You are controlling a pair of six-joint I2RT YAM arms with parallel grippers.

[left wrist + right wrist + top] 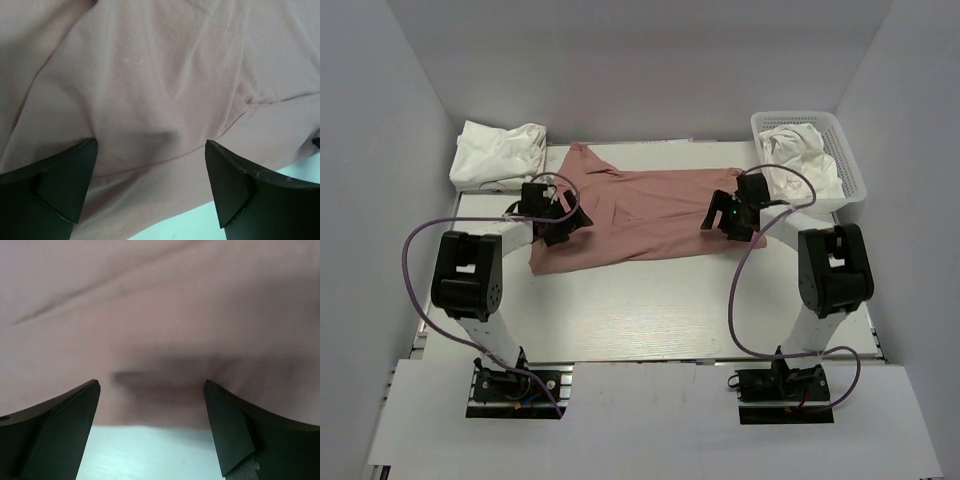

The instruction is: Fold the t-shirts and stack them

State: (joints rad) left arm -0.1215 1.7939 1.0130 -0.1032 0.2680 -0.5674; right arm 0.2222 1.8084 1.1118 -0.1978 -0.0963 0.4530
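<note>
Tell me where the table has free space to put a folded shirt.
The table is bare in front of the pink shirt, between the left arm and the right arm. The back is crowded: a white shirt pile at left, a basket at right.

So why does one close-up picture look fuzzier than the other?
Top external view: even light, pink t-shirt sharp. Left wrist view: cloth sharp, seams readable. Right wrist view: cloth blurred, likely too close, dark shadow smear beyond the right gripper.

White arms (pixel 488 322) with black joints trail looping purple cables (pixel 406 258).
</note>
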